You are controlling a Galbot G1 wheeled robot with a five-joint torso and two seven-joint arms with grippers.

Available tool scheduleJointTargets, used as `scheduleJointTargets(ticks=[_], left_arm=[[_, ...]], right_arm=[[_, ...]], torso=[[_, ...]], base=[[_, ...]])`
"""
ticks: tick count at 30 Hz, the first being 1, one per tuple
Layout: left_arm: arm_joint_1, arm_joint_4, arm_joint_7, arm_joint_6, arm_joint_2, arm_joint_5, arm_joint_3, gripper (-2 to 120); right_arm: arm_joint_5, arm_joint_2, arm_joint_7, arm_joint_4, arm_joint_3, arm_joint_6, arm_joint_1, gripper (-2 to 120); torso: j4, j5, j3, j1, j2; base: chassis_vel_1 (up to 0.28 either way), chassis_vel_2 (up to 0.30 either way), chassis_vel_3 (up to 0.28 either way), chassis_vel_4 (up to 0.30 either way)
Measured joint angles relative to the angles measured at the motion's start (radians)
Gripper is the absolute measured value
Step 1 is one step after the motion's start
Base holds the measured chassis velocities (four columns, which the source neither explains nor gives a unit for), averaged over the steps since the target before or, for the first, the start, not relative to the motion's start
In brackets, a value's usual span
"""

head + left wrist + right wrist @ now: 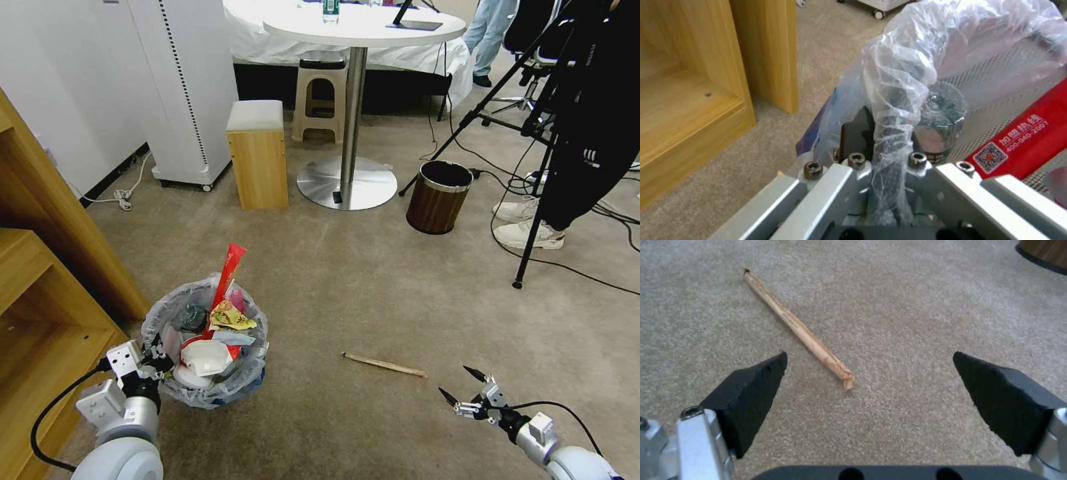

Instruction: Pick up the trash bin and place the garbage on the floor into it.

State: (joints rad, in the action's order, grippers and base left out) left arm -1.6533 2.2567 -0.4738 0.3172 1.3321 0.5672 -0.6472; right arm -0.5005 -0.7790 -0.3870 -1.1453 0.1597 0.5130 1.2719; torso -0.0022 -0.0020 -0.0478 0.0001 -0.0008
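Left arm: extended low at the lower left of the head view, beside the wooden shelf unit (47, 293). The left hand (157, 357) is clamped on the bag-covered rim of the trash bin (250, 380); the left wrist view shows the bin's mesh wall and twisted plastic liner pinched between the fingers (856, 133).

The trash bin sits at the left, over the carpeted floor (373, 287); whether its base touches the carpet cannot be told. It holds garbage: a red wrapper (228, 270) standing upright, a yellow wrapper (230, 317), a crushed red-white cup (205, 357) and a small bottle (939, 126), its label illegible through the plastic. The red wrapper carries a QR code, Chinese characters and "400-040-2007".

A wooden stick (385, 365) lies flat on the floor between the bin and the right arm.

Right arm: reaches in low from the lower right. The right hand (470, 385) hovers above the carpet, fingers (751, 396) spread wide apart, holding nothing; the stick's near end lies between and just ahead of them.
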Motion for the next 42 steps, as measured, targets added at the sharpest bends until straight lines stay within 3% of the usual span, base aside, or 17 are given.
scheduleJointTargets(ticks=[13,24,42], left_arm=[[0.0,-0.001,0.0,0.001,0.002,0.0,-0.004,1],[-0.015,0.012,0.001,-0.004,0.02,-0.001,-0.015,1],[-0.005,0.007,0.003,-0.007,0.028,0.0,-0.014,1]], right_arm=[[0.001,-0.002,-0.005,0.039,-0.025,-0.012,-0.04,93],[0.013,-0.075,-0.01,0.179,-0.137,-0.013,-0.177,89],[0.032,-0.145,-0.028,0.361,-0.189,0.018,-0.297,81]], torso=[[0.0,-0.0001,0.0,0.0,0.0],[0.0002,0.0001,0.0,0.0,0.0],[0.0001,0.0,0.0,0.0,0.0]], base=[[0.0,0.0,0.0,0.0],[0.0,0.0,0.0,0.0],[0.0,0.0,0.0,0.0]])
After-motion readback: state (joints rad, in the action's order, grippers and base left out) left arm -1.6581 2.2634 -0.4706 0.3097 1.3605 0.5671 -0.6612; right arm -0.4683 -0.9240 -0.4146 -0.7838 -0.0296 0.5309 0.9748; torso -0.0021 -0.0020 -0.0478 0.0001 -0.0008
